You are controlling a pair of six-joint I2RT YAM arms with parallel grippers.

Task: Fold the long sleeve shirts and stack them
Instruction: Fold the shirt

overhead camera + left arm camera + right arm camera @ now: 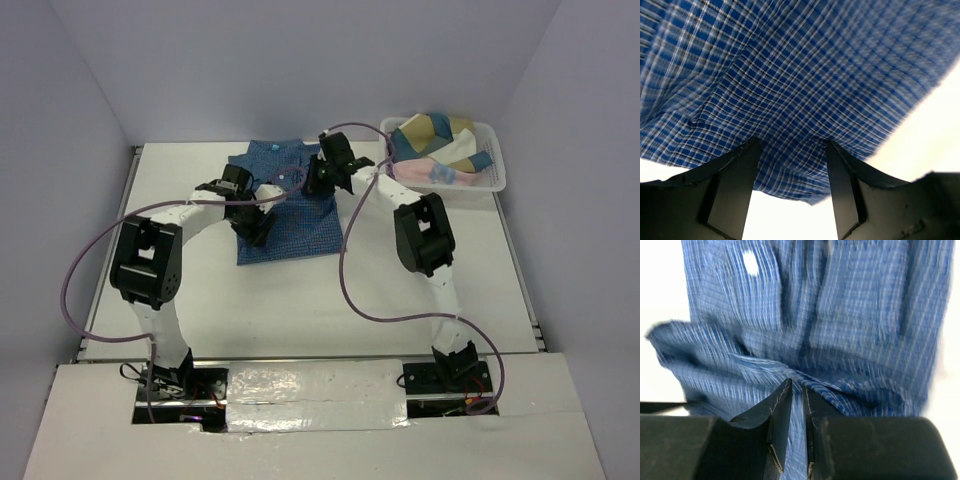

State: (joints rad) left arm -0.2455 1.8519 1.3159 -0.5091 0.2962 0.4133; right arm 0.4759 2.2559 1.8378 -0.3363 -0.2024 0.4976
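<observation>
The blue fine-checked long sleeve shirt (295,220) lies partly folded on the white table, at the back centre. My left gripper (256,228) is over the shirt's left part. In the left wrist view it (792,146) is open, and the shirt's edge (790,75) reaches between the fingertips (742,170). My right gripper (320,180) is at the shirt's upper right part. In the right wrist view it (797,386) is shut on a pinched fold of the shirt (840,315), with cloth showing between the fingers. A white button (750,262) shows on the shirt.
A white basket (497,178) stands at the back right and holds bundled multicoloured cloth (435,138). Purple cables (345,270) trail from both arms over the table. Walls enclose the table on the left, back and right.
</observation>
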